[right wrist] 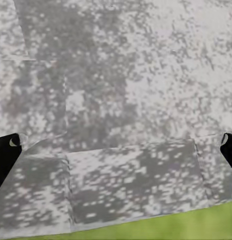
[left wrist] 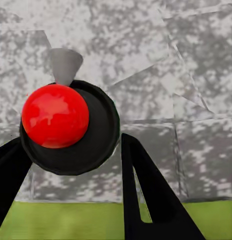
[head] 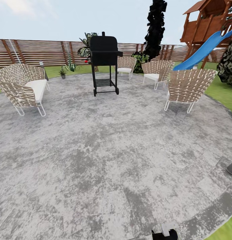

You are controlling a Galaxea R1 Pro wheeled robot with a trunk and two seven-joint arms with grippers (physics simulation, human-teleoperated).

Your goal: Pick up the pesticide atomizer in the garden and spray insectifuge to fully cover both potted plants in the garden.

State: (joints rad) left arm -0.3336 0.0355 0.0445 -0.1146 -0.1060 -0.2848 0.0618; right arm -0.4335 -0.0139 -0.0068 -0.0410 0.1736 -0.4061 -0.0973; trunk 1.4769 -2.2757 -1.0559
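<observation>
While the robot faces the patio [head: 112,150]:
Left fingers [left wrist: 71,165]: closed around the atomizer [left wrist: 71,127], its red cap between them.
Right fingers [right wrist: 116,150]: spread wide, holding nothing, above paving.
Plant [head: 62,72]: far ahead, by the fence [head: 36,51], left of the grill [head: 103,63].

Head camera across patio [head: 106,160]; wrist cameras close above its paving.
</observation>
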